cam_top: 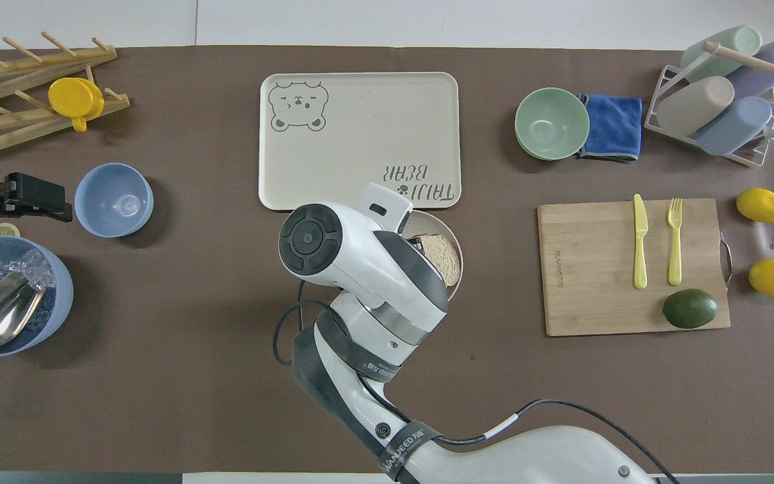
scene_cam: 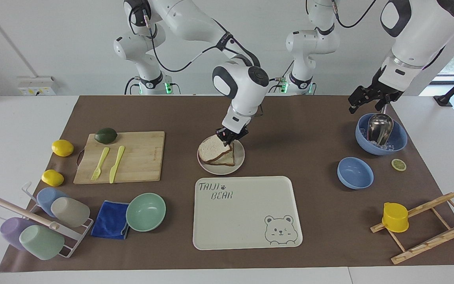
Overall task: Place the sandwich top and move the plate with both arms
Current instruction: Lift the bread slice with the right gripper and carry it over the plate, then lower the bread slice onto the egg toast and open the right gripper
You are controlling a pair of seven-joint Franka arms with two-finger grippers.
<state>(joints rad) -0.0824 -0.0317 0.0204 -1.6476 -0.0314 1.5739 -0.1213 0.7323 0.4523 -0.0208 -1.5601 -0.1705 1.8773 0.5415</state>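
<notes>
The sandwich top [scene_cam: 212, 149] lies nearly flat on the lower bread slice [scene_cam: 228, 161] on the small round plate [scene_cam: 239, 159]; the fried egg is hidden beneath it. My right gripper [scene_cam: 230, 137] is shut on the edge of the top slice nearest the robots, low over the plate. In the overhead view the right arm covers most of the plate [cam_top: 458, 243], and only part of the slice [cam_top: 443, 259] shows. My left gripper [scene_cam: 365, 106] is open and empty, and waits in the air over the blue bowl with the scoop [scene_cam: 380, 134].
The cream bear tray [scene_cam: 246, 213] lies just farther from the robots than the plate. A cutting board [scene_cam: 122, 157] with an avocado, a fork and a knife is toward the right arm's end. A small blue bowl [scene_cam: 355, 172], a lemon slice and a wooden rack [scene_cam: 450, 234] are toward the left arm's end.
</notes>
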